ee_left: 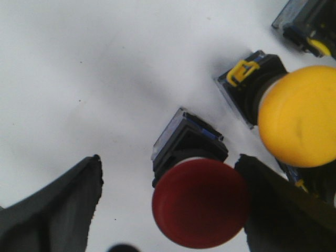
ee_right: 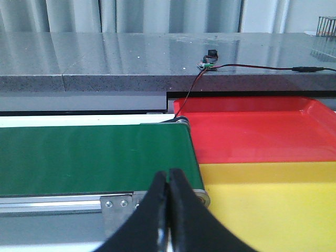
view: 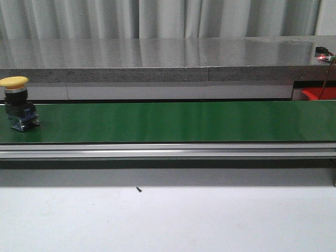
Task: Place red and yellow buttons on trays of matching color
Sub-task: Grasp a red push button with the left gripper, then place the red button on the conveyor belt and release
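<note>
Left hand (ee_left: 170, 210): your left hand is wide open, dark fingers (ee_left: 52, 205) spread to either side of a red button, nothing gripped; the far finger looks close to the red cap, though contact is hard to judge.
Red button (ee_left: 199, 202): it sits on the white bench (ee_left: 105, 79) between those fingers, red cap toward the camera, black and blue body behind it.
Yellow button beside it (ee_left: 296, 115): just next to the red one, big yellow cap, black body with a yellow clip, also on the white surface.
More buttons: another dark body with a touch of yellow (ee_left: 307, 23) peeks in at the frame's corner, cut off by the edge.
Right hand (ee_right: 168, 210): your right hand is pinched closed, fingertips pressed together, holding nothing.
Belt end: that hand hangs just in front of the end of the green conveyor belt (ee_right: 94, 157), by its metal rail.
Trays: just past the belt end you see the red tray (ee_right: 252, 131) farther back and the yellow tray (ee_right: 273, 205) nearer, edge to edge.
Belt from the front: one yellow button on the belt (view: 17, 102) stands upright at the far left end of the green strip.
Background: a grey stone ledge (view: 157, 58) runs behind the belt, curtains beyond; a small wired board (ee_right: 206, 63) rests on it.
</note>
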Robot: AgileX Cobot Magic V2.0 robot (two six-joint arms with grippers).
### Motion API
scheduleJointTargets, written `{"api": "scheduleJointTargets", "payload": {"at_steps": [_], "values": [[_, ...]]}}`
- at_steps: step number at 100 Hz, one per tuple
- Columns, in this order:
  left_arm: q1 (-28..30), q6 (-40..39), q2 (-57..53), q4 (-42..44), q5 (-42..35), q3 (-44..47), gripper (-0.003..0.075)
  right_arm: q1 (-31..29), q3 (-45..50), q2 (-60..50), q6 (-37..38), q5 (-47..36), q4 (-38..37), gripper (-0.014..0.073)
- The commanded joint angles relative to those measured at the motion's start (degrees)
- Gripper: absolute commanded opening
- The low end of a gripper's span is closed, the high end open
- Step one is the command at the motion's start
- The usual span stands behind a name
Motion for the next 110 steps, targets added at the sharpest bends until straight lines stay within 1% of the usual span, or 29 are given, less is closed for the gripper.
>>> {"api": "scheduleJointTargets", "payload": {"at_steps": [1, 14, 33, 40, 52, 59, 73, 86, 98, 110], "values": [[-0.01, 0.02, -2.52, -0.57, -0.12, -1.43, 0.0428, -0.07, -1.08, -0.74, -0.02, -4.31, -0.65, -0.0067], [-0.01, 0.02, -2.52, -0.57, 0.08, -1.43, 0.034, -0.07, -1.08, -0.74, -0.02, -4.31, -0.65, -0.0067], [-0.01, 0.02, -2.52, -0.57, 0.81, -1.43, 0.0143, -0.07, -1.08, -0.74, -0.02, -4.31, -0.65, -0.0067], [-0.01, 0.02, -2.78, -0.57, 1.19, -1.43, 0.0086, -0.07, -1.08, -0.74, -0.02, -4.31, -0.65, -0.0067], [-0.01, 0.02, -4.57, -0.57, 2.46, -2.23, 0.0019, -0.07, -1.08, -0.74, -0.02, -4.31, -0.65, -0.0067], [-0.01, 0.02, -6.42, -1.1, 3.56, -3.56, 0.0005, -0.07, -1.08, -0.74, -0.02, -4.31, -0.65, -0.0067], [-0.01, 0.02, -10.89, -4.58, 6.72, -7.61, 0.0004, -0.07, -1.08, -0.74, -0.02, -4.31, -0.65, -0.0067], [-1.45, 0.02, -15.04, -8.27, 8.72, -10.86, 0.0004, -0.07, -1.08, -0.74, -0.02, -4.31, -0.65, -0.0067], [-5.12, 0.02, -17.54, -9.91, 10.02, -12.3, 0.0004, -0.07, -1.08, -0.74, -0.02, -4.31, -0.65, -0.0067], [-11.64, 0.02, -18.11, -9.9, 11.61, -12.31, 0.0004, -0.07, -1.08, -0.74, -0.02, -4.31, -0.65, -0.0067]]}}
